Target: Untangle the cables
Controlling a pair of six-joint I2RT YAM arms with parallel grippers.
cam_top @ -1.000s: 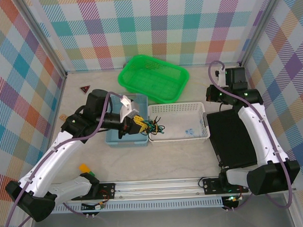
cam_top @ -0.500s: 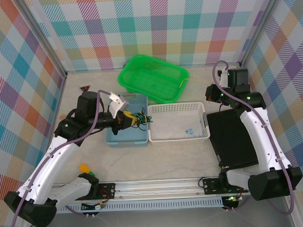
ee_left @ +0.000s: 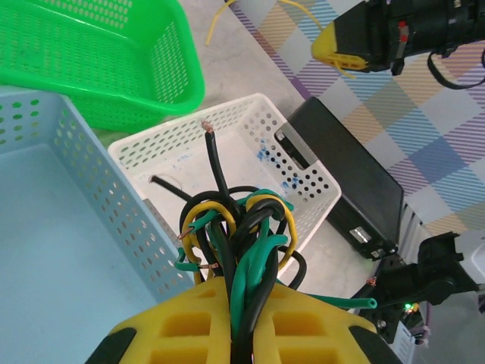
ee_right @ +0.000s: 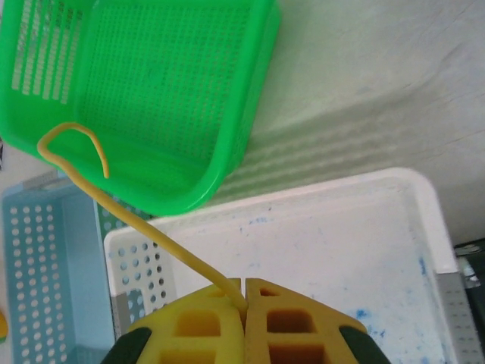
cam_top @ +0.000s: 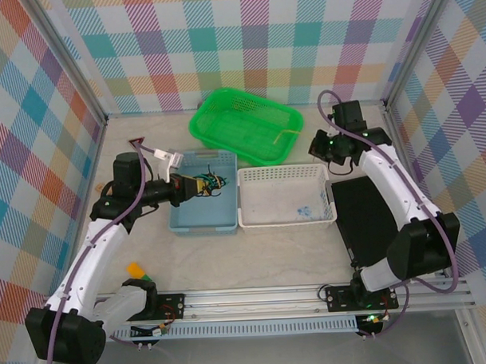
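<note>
Over the blue basket [cam_top: 181, 226], in the top view, a knot of cables [cam_top: 209, 183] is clamped by the left gripper [cam_top: 197, 184]; one yellow cable [cam_top: 293, 132] is held apart at the green basket [cam_top: 225, 119] by the right gripper [cam_top: 314, 146]. At the left wrist, black, green and yellow strands are seen looped together (most untangling is judged undone). At the right wrist, the jaws are seen closed on that single strand.

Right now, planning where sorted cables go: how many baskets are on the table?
3. A green basket at the far centre; a light blue basket nearer, left of centre; a white basket just right of it. None looks hidden.
</note>
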